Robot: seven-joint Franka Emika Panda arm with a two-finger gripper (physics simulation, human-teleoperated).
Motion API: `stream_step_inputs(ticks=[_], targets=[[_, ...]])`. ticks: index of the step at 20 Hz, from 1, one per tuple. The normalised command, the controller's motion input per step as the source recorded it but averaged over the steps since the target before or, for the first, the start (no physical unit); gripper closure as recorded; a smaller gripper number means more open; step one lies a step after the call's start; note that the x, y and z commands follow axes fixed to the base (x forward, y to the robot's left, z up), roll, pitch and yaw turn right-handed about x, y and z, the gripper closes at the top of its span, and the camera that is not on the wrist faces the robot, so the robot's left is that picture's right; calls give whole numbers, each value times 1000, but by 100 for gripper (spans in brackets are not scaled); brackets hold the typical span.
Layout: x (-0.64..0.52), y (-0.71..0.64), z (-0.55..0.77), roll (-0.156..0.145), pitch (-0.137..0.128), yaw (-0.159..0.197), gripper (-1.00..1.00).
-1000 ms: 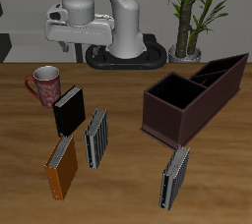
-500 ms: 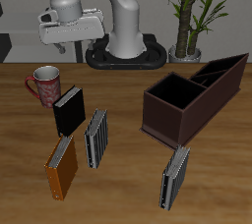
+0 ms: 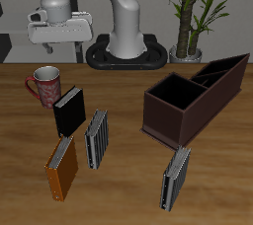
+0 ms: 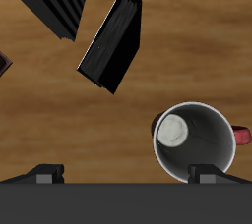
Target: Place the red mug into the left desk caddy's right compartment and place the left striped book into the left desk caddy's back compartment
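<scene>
The red mug (image 3: pixel 44 84) stands upright near the table's back edge, and its white inside (image 4: pixel 197 140) faces my wrist camera. My gripper (image 3: pixel 54 49) hangs open high above it, nothing between the fingers (image 4: pixel 44 173). The left desk caddy (image 3: pixel 194 99) is a long maroon box at the other side of the table, with its big square right compartment (image 3: pixel 176 95) at the end nearer the front. The left striped book (image 3: pixel 176 178) stands near the front edge, before the caddy.
A black book (image 3: pixel 68 111) stands just in front of the mug, and it also shows in the wrist view as the black book (image 4: pixel 113 41). A second striped book (image 3: pixel 96 137) and an orange book (image 3: pixel 62 167) stand nearer the front. A potted plant (image 3: pixel 191 17) rises behind the caddy.
The arm has swung sideways along the table's back, carrying the open gripper to a spot above the mug. Nothing on the table has moved.
</scene>
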Motion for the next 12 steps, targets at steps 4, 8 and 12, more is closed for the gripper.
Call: stream_step_inputs(ticks=[4, 8, 12], targets=[[28, -171, -242, -36, 33, 10, -100], [78, -166, -48, -12, -17, -22, -100], [103, -11, -190, -2, -7, -11, -100]])
